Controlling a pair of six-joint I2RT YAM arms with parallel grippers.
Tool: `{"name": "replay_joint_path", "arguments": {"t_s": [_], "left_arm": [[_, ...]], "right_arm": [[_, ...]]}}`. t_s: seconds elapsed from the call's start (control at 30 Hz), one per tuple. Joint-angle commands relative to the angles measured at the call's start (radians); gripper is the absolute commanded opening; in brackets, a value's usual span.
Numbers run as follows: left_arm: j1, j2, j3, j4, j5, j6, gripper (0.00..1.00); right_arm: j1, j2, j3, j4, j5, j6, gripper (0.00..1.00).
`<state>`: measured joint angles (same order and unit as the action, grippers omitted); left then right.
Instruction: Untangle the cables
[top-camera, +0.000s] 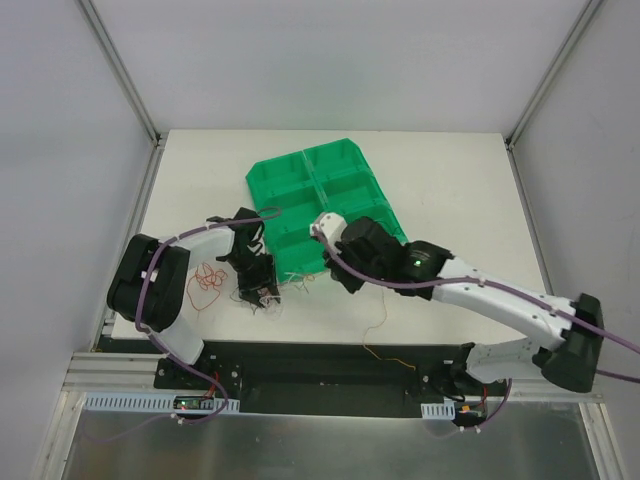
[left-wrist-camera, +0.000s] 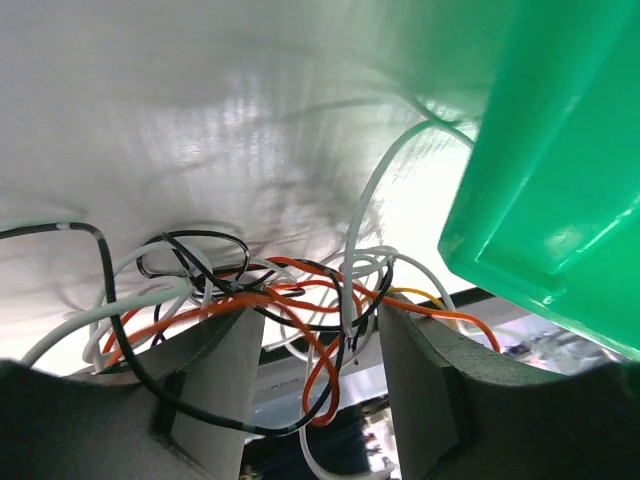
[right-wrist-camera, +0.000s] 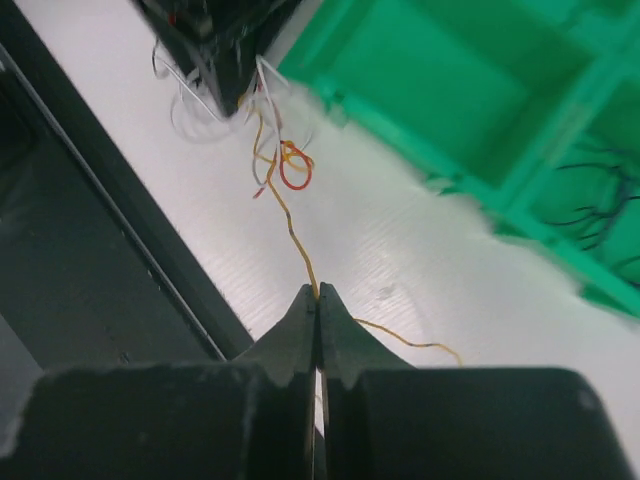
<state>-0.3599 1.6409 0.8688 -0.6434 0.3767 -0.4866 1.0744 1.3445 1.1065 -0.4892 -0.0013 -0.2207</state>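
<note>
A tangle of thin orange, black and white cables (left-wrist-camera: 290, 300) lies on the white table by the green tray (top-camera: 320, 195). My left gripper (top-camera: 258, 290) stands over it with its jaws apart, and the wires loop across and between its fingertips (left-wrist-camera: 225, 360). My right gripper (right-wrist-camera: 318, 292) is shut on a yellowish cable (right-wrist-camera: 290, 225) that runs taut back to the tangle (right-wrist-camera: 275, 150), where a red loop (right-wrist-camera: 295, 170) shows. The free end of that cable trails toward the table's front edge (top-camera: 385, 350). A separate orange cable (top-camera: 207, 283) lies curled left of the left gripper.
The green tray (right-wrist-camera: 450, 90) has several compartments; one at the right holds thin black wires (right-wrist-camera: 600, 200). Its corner (left-wrist-camera: 560, 200) is close to the left gripper. The black front rail (top-camera: 320, 360) runs along the table's near edge.
</note>
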Motion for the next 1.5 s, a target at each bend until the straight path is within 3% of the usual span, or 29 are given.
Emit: {"name": "replay_joint_path", "arguments": {"t_s": [0.0, 0.23, 0.47, 0.73, 0.93, 1.17, 1.33, 1.47], "left_arm": [[0.061, 0.023, -0.068, -0.015, -0.102, 0.013, 0.49], [0.139, -0.044, -0.122, -0.012, -0.128, 0.010, 0.47], [0.182, -0.049, -0.103, -0.030, -0.137, 0.034, 0.46], [0.184, -0.130, -0.091, -0.050, -0.157, 0.043, 0.45], [0.184, -0.317, -0.050, -0.055, -0.061, 0.078, 0.51], [0.180, -0.504, 0.030, -0.053, -0.001, 0.048, 0.78], [0.104, -0.558, 0.068, -0.024, 0.042, 0.039, 0.80], [-0.006, -0.610, 0.133, 0.040, 0.079, 0.017, 0.74]], "right_arm": [[-0.004, -0.166, 0.127, -0.094, 0.223, 0.014, 0.00], [-0.050, -0.275, 0.396, -0.166, 0.506, -0.029, 0.00], [-0.076, -0.257, 0.662, -0.176, 0.472, -0.129, 0.00], [-0.077, -0.229, 0.854, -0.180, 0.466, -0.114, 0.00], [-0.077, -0.220, 0.839, -0.176, 0.425, -0.111, 0.00], [-0.079, -0.274, 0.675, -0.164, 0.356, 0.038, 0.00], [-0.077, -0.303, 0.621, -0.178, 0.319, 0.072, 0.00], [-0.079, -0.288, 0.627, -0.206, 0.301, 0.069, 0.00]]}}
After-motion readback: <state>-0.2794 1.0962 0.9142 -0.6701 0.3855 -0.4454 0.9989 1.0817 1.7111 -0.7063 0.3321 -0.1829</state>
